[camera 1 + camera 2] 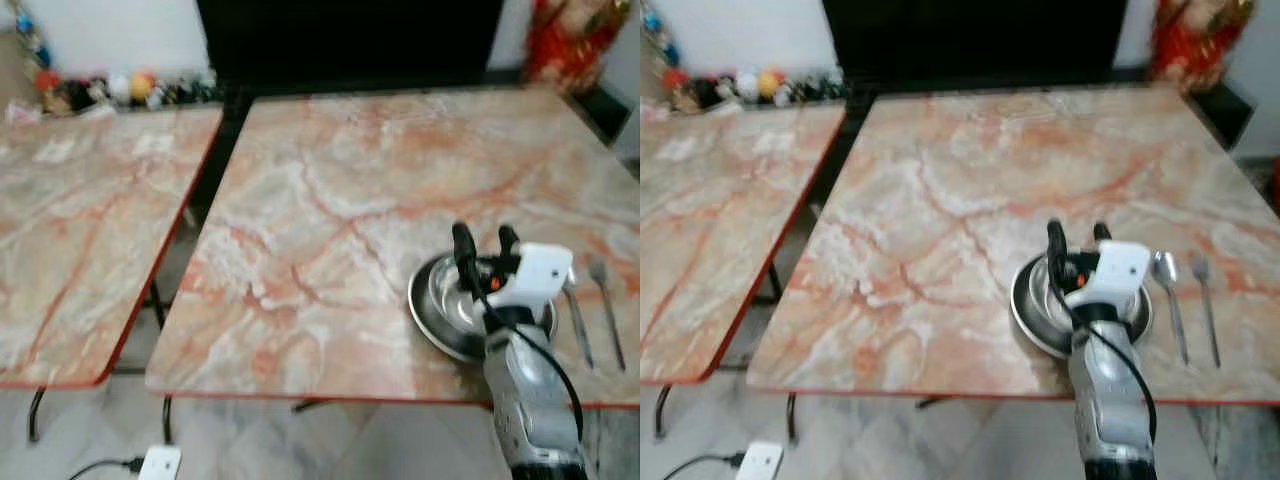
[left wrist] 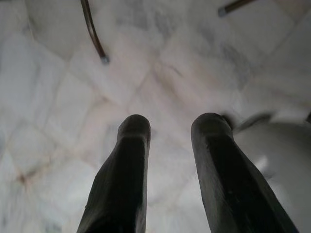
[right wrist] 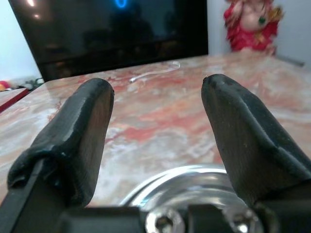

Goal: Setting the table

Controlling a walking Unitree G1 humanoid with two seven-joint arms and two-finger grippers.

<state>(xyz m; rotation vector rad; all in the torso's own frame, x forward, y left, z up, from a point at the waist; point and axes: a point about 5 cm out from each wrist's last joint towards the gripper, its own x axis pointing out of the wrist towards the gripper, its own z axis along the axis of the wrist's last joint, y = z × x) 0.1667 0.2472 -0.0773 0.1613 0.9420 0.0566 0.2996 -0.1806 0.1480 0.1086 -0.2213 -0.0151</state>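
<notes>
Partly, right tool [image 1: 487,243] — fingers apart — hides steel bowl [image 1: 445,300].

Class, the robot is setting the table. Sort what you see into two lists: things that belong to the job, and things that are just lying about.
Belonging to the job:
metal bowl
spoon
fork
marble table
right gripper, open above the bowl

Just lying about:
second table
small toys along the wall
red figure
</notes>
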